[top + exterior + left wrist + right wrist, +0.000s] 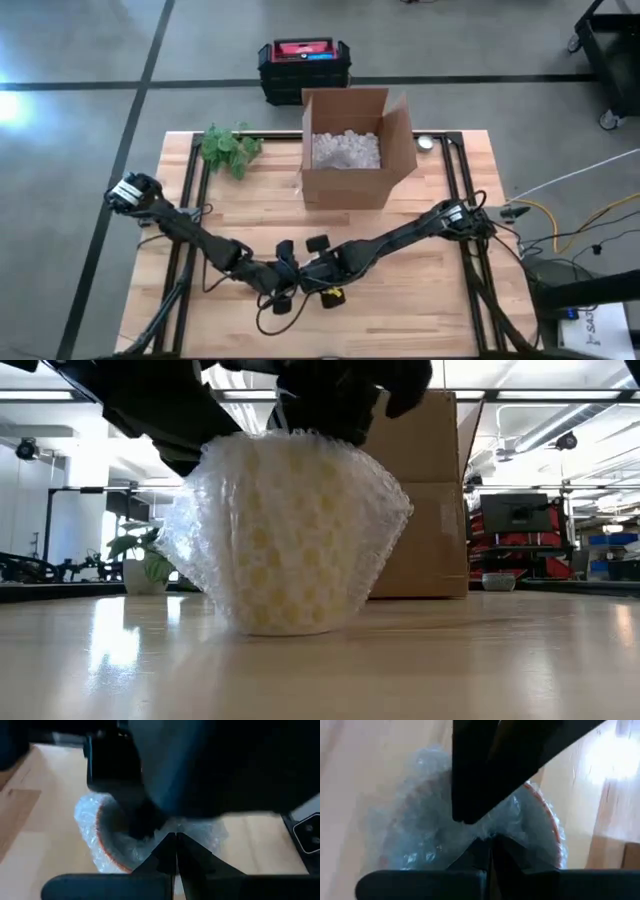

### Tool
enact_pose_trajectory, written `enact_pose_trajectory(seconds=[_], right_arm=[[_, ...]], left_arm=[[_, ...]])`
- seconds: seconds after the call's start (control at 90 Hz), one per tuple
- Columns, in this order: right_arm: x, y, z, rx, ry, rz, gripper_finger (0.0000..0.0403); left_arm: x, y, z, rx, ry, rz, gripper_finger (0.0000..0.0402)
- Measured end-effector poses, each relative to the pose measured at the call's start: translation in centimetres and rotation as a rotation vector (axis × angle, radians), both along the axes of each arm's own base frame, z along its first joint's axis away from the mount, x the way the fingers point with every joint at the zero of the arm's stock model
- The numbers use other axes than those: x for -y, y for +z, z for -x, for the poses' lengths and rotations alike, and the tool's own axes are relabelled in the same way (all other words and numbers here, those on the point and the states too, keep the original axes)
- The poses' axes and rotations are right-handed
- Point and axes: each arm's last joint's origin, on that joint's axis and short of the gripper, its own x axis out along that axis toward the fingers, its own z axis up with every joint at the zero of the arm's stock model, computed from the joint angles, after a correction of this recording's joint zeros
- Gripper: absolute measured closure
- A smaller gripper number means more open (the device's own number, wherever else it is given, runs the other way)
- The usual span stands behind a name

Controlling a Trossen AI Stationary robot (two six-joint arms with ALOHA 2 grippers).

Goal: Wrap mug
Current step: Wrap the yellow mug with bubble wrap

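Observation:
The mug (pixel 285 560) stands on its base on the table near the front edge's middle, swathed in bubble wrap (pixel 300 490) that flares out around it. An orange rim (pixel 102 837) shows through the wrap. Both grippers hover right over the mug's top and hide it in the high view. My left gripper (pixel 175 840) comes from the left and is shut on the wrap. My right gripper (pixel 490 840) comes from the right and is shut on the wrap too. My left gripper pinches gathered bubble wrap (pixel 192 827) over the mug's mouth between its two fingers, slanting down from the left. The wrap there is bunched; the mug stays on the table. My right gripper pinches bunched wrap (pixel 485 827) above the mug's mouth, slanting down from the right, close against the other gripper.
An open cardboard box (pixel 355 150) with white packing fill stands at the far middle. A green plant (pixel 230 148) is at the far left, a small round metal thing (pixel 426 143) at the far right. A black case (pixel 303 68) lies on the floor beyond.

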Motion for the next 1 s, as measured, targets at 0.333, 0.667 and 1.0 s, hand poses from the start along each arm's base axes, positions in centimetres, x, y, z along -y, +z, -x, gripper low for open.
enact_pose_trajectory(seconds=[0.333, 0.667, 1.0], right_arm=[[-0.1, 3.4, 0.2, 0.018, 0.011, -0.025, 0.0401], [-0.3, 8.1, 1.1, 0.081, 0.021, -0.052, 0.0400], [0.4, 2.4, 0.4, 0.099, 0.003, -0.046, 0.0400]], left_arm=[[0.0, 0.0, 0.0, -0.001, 0.000, -0.002, 0.0402], [0.0, 0.0, 0.1, -0.005, -0.003, -0.002, 0.0402], [0.0, 0.1, 0.0, 0.003, 0.000, 0.002, 0.0402]])
